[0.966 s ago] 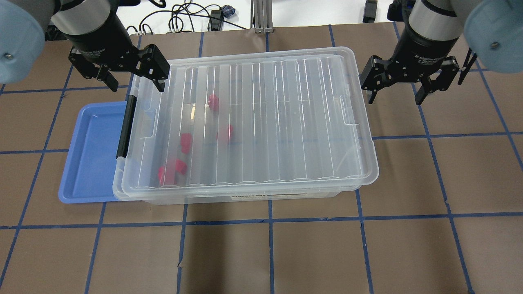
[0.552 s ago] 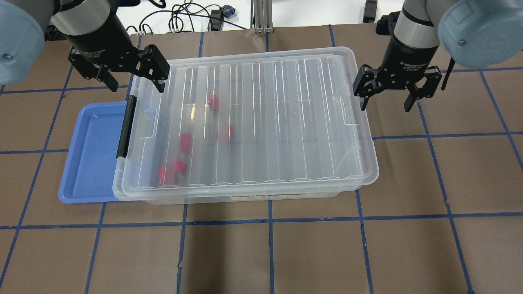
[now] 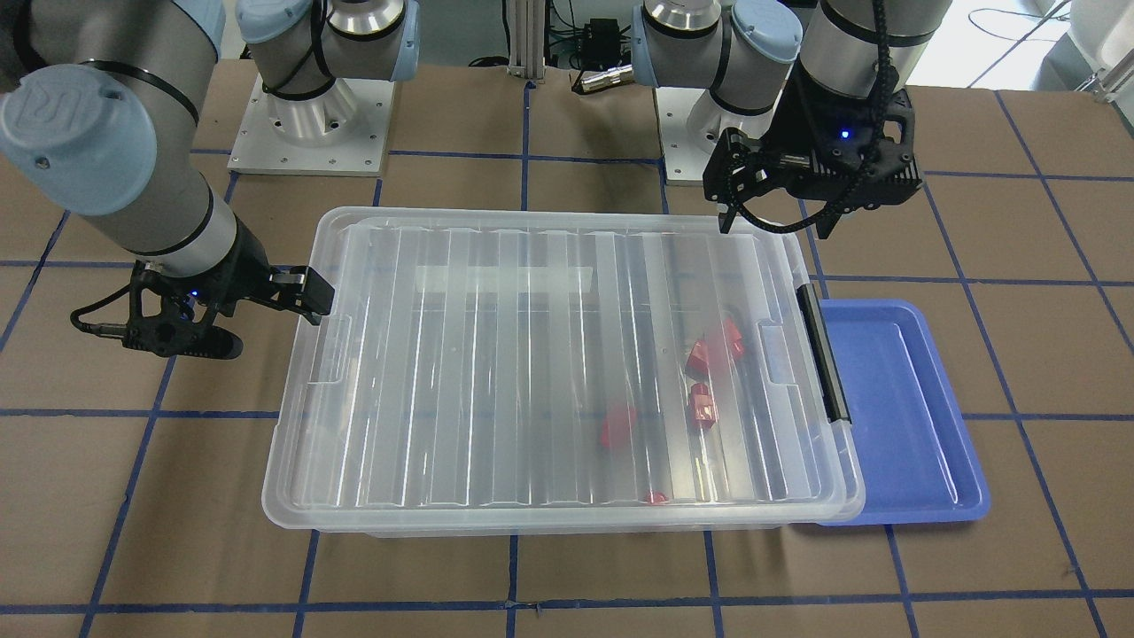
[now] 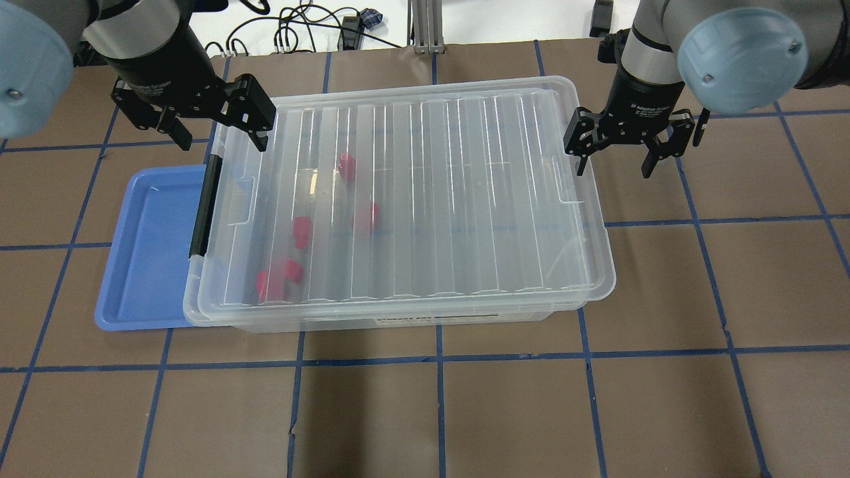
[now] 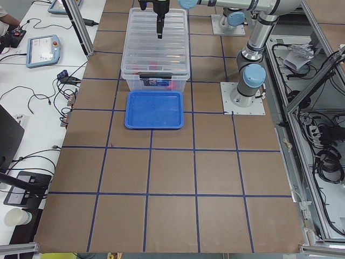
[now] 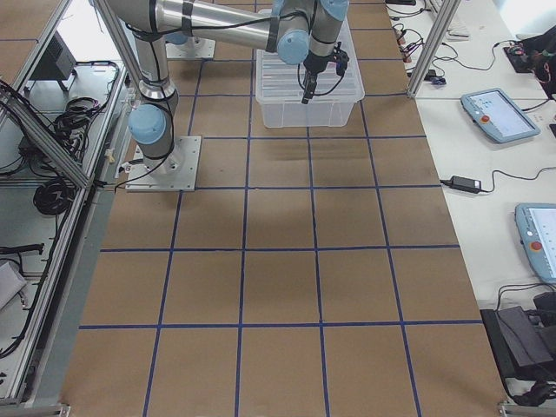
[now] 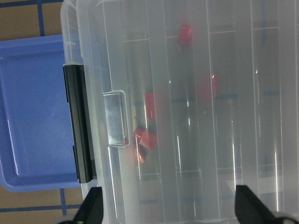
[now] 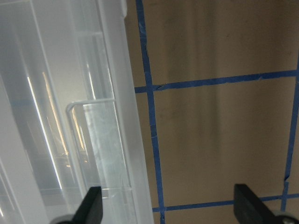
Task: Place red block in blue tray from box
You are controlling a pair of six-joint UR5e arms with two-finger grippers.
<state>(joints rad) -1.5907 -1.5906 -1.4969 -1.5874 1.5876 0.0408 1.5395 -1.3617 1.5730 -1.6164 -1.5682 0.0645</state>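
Note:
The box [image 4: 478, 199] is a clear bin with its ribbed lid on and a black latch bar [image 4: 202, 206] on its left short end. Several red blocks [image 4: 302, 231] lie inside, near that end. The blue tray [image 4: 149, 252] lies empty against that end, its edge tucked under the box. My left gripper [image 4: 222, 141] is open and hovers over the box's far left corner; its wrist view shows the latch bar [image 7: 79, 121] and red blocks [image 7: 185, 35] below. My right gripper [image 4: 613, 169] is open, straddling the box's right rim [image 8: 121, 116].
The table is brown paper with a grid of blue tape lines [image 4: 438, 358]. Cables and a metal post [image 4: 425, 26] lie beyond the far edge. The robot bases [image 3: 310, 115] stand behind the box.
My right gripper has moved left toward the box's right end, with one finger now over the rim. The left gripper, box, tray and blocks have not moved.

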